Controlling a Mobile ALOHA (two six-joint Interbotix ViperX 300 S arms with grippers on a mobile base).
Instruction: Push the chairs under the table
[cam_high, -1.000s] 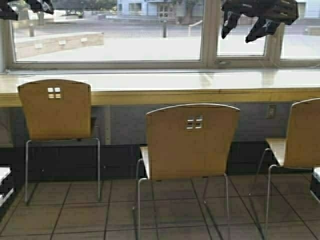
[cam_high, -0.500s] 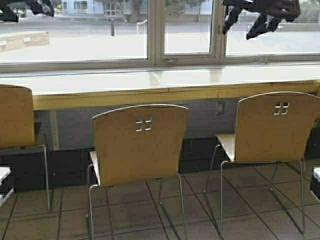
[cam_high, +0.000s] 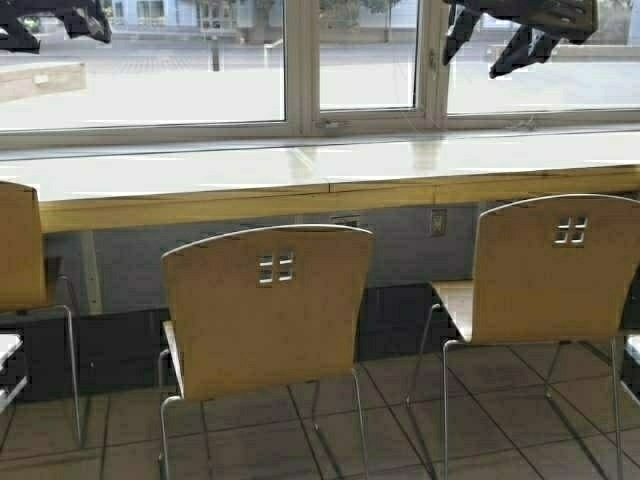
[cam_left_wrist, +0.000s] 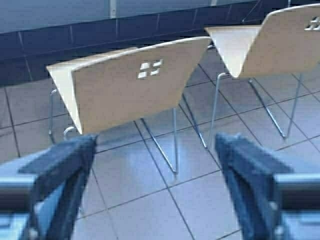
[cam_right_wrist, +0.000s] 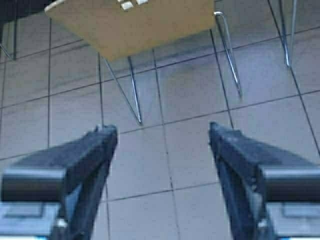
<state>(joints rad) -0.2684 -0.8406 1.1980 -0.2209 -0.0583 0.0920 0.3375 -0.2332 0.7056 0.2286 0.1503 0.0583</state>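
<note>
Driving right, my base has shifted the whole scene leftward since the earlier frame.
Both chairs, middle chair (cam_high: 266, 310) and right chair (cam_high: 553, 270), stand out from the bench (cam_high: 330, 185), unpushed; left gripper (cam_left_wrist: 150, 190) and right gripper (cam_right_wrist: 162, 165) hover wide open, empty.

Strong daylight is admitted through the windows (cam_high: 300, 70) behind the table (cam_high: 330, 170), whose glossy top is washed pale by glare. The chair backs (cam_high: 268, 305) are seen from their shaded side, and the wall below the table is left dim. Both wrist views are softly blurred; the near fingers (cam_left_wrist: 55, 175) are rendered out of focus.
</note>
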